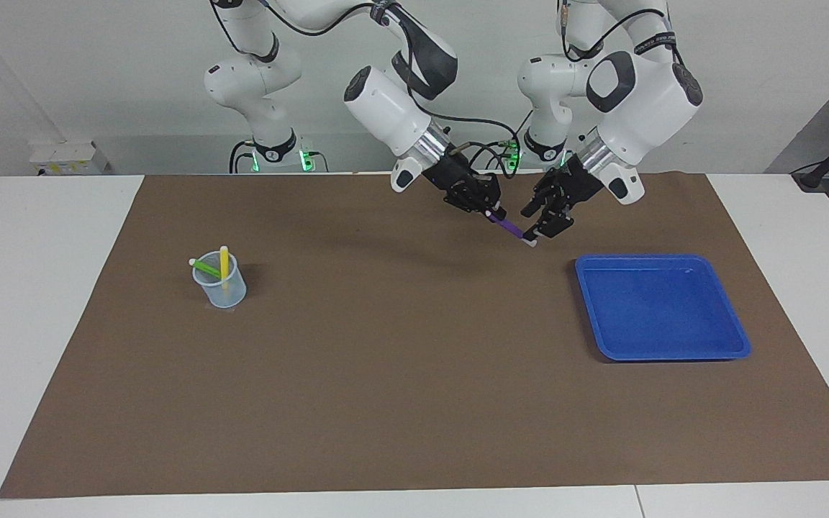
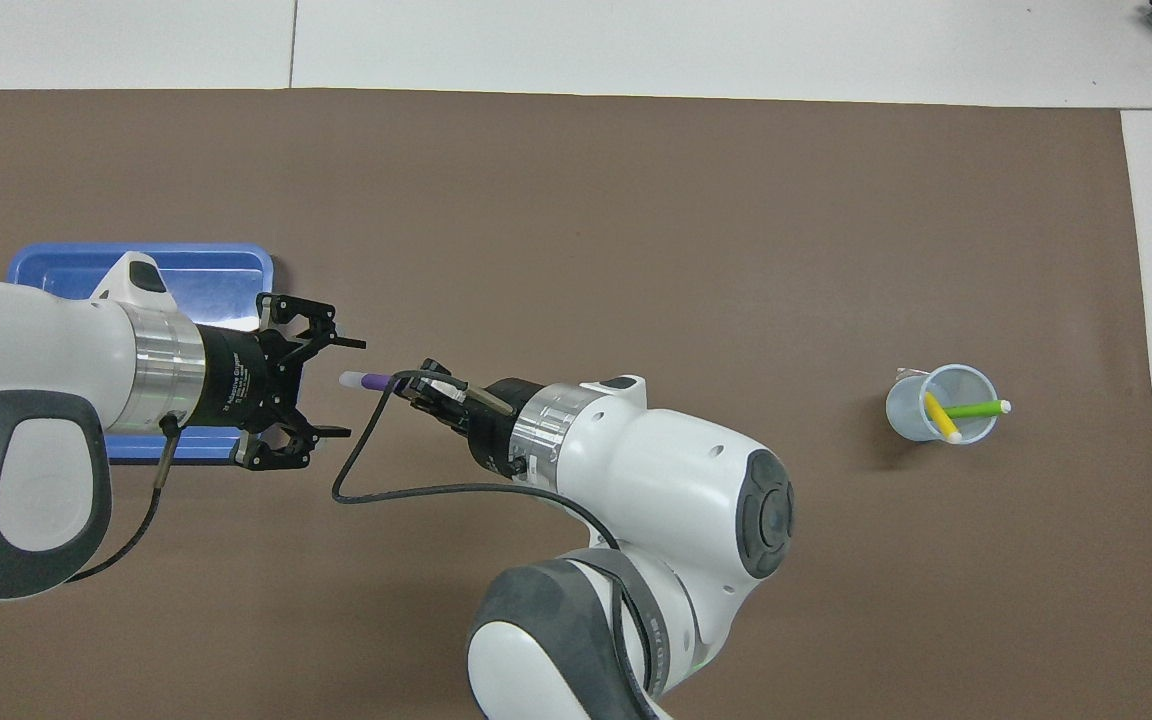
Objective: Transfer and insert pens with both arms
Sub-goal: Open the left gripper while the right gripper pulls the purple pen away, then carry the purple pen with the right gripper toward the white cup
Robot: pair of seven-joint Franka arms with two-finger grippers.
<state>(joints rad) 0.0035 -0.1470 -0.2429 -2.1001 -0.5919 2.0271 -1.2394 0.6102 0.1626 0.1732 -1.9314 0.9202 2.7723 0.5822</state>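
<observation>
A dark purple pen hangs in the air above the brown mat, beside the blue tray. My right gripper is shut on its purple end. The pen's whitish end points at my left gripper, which is open, its fingers spread to either side of that tip. A bright green pen and a yellow pen stand slanted in a clear cup toward the right arm's end of the table.
An empty blue tray lies on the brown mat toward the left arm's end, partly under the left arm in the overhead view. White table borders the mat on all sides but the arms' side.
</observation>
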